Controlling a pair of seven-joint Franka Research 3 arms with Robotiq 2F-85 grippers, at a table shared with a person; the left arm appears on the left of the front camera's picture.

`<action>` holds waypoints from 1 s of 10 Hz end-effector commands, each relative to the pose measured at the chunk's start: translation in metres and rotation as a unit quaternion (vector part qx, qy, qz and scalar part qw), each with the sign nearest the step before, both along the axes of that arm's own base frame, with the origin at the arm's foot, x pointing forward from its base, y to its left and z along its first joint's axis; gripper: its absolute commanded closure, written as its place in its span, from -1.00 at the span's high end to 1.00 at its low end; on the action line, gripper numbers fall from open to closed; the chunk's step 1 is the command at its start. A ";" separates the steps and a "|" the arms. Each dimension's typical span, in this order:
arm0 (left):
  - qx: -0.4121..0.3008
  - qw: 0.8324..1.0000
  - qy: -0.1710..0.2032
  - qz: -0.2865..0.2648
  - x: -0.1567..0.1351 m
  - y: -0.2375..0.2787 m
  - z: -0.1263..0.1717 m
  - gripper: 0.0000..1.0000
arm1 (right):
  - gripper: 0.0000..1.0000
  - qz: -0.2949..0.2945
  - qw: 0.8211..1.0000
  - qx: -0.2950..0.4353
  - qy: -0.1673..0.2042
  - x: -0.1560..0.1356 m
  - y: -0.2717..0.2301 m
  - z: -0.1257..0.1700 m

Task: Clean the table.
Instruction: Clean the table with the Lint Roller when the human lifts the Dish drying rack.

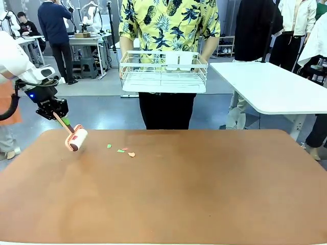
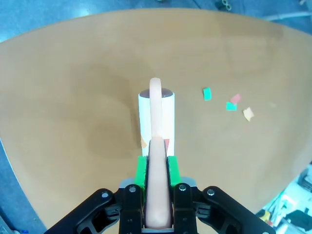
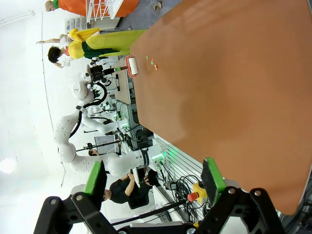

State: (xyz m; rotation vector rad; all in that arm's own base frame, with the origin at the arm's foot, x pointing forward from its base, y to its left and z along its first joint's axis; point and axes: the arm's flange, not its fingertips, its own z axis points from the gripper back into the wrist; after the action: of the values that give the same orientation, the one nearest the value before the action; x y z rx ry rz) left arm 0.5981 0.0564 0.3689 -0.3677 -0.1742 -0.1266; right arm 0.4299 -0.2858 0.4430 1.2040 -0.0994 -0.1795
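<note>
Left jaws around lint roller, right jaws apart above table

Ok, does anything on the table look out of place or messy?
Yes: a few small green, pink and tan scraps lie scattered on the reddish-brown table, beside the white lint roller held by the left gripper.

The desk is a wide rectangle with a smooth, matte reddish-brown top and rounded corners. It lies flat and level and spans the whole lower half of the front view. Most of its top is bare and evenly coloured. Near the far edge, left of the middle, a small loose cluster of scraps lies on it: green, pink and tan, probably paper, though too small to tell.
</note>
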 end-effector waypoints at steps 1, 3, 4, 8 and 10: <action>-0.019 0.999 -0.022 0.020 0.005 0.008 -0.009 -0.63 | 1.00 0.000 1.000 -0.001 -0.002 -0.001 0.000 0.003; -0.040 0.999 0.012 0.032 0.018 0.016 -0.017 -0.63 | 1.00 0.000 1.000 -0.001 -0.002 -0.001 0.000 0.003; -0.047 0.998 0.021 0.032 0.023 0.019 -0.021 -0.63 | 1.00 0.000 1.000 -0.001 -0.002 -0.001 0.000 0.003; -0.060 0.997 0.030 0.038 0.030 0.023 -0.039 -0.63 | 1.00 0.000 1.000 -0.001 -0.002 -0.001 0.000 0.003; -0.080 0.996 0.038 0.014 0.029 0.026 -0.043 -0.63 | 1.00 0.000 1.000 -0.001 -0.002 -0.001 0.000 0.003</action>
State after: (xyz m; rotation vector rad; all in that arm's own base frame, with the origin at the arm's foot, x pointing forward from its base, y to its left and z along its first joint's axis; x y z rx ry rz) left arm 0.6231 0.0793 0.3340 -0.4786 -0.1242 -0.0429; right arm 0.4299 -0.2859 0.4430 1.2040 -0.0996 -0.1797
